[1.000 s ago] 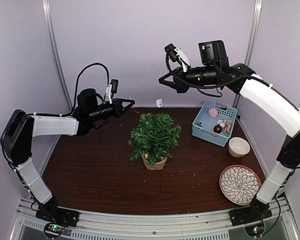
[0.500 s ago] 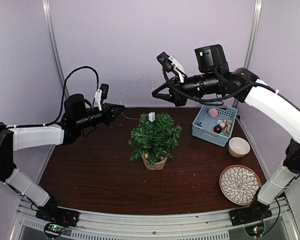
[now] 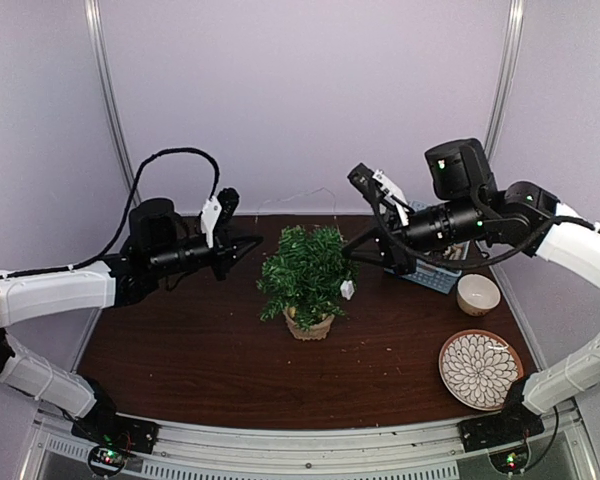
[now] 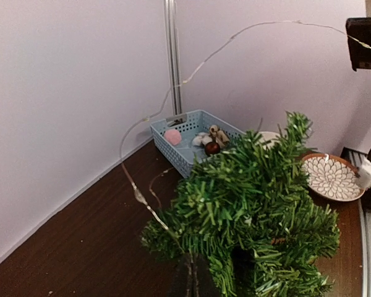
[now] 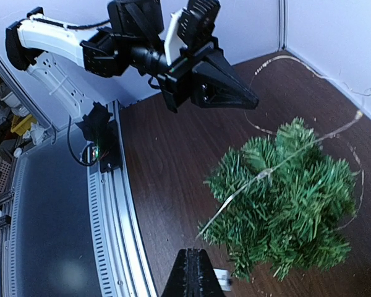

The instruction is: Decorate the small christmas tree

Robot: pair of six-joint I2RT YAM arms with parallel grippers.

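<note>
The left gripper [image 3: 256, 244] is pinched tight and the right gripper [image 3: 350, 251] is likewise clamped. Each nips a thin silver wire light string [image 5: 278, 162] that drapes across the small christmas tree [image 3: 308, 272], a bushy dark green miniature in a tan burlap pot. The tree stands between them at the middle of the dark brown wooden table [image 3: 180, 350]. A small white box [image 3: 347, 289] hangs just below the right gripper, against the branches.

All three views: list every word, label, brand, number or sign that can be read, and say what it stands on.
None: no view shows any readable text.
The white tag on the light string, hanging beside the small christmas tree: blank or too small to read.
The plate: a petal pattern, no writing.
</note>
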